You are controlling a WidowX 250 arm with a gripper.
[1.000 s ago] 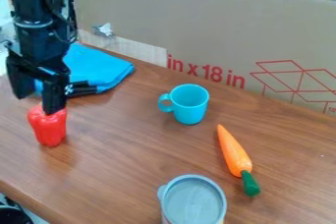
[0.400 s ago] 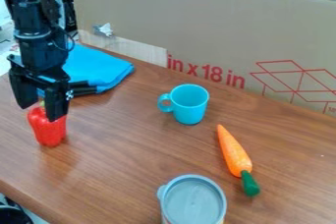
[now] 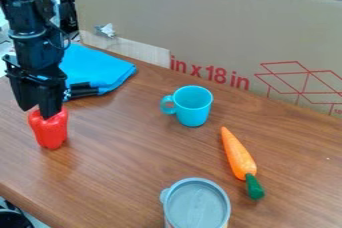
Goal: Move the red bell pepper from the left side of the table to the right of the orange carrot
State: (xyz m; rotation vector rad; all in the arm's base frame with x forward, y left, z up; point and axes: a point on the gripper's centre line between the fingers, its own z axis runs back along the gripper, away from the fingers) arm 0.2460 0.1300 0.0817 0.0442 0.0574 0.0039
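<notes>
At the left of the camera view the black gripper (image 3: 37, 113) hangs down over the red bell pepper (image 3: 51, 133). Its two fingers stand close together at the pepper's top, shut around the stem area, which they hide. The pepper stands upright on the wooden table, its red body below the fingertips.
A blue cloth (image 3: 100, 69) with a black-handled object (image 3: 83, 90) lies behind the gripper. A turquoise mug (image 3: 192, 106) stands mid-table, an orange carrot (image 3: 236, 156) lies to the right, and a grey-lidded container (image 3: 198, 206) is in front. A cardboard wall (image 3: 200, 27) runs along the back.
The gripper has come down slightly over the pepper, and its fingers have drawn closer together, covering the green stem that showed between them. The pepper and the other objects have kept their places.
</notes>
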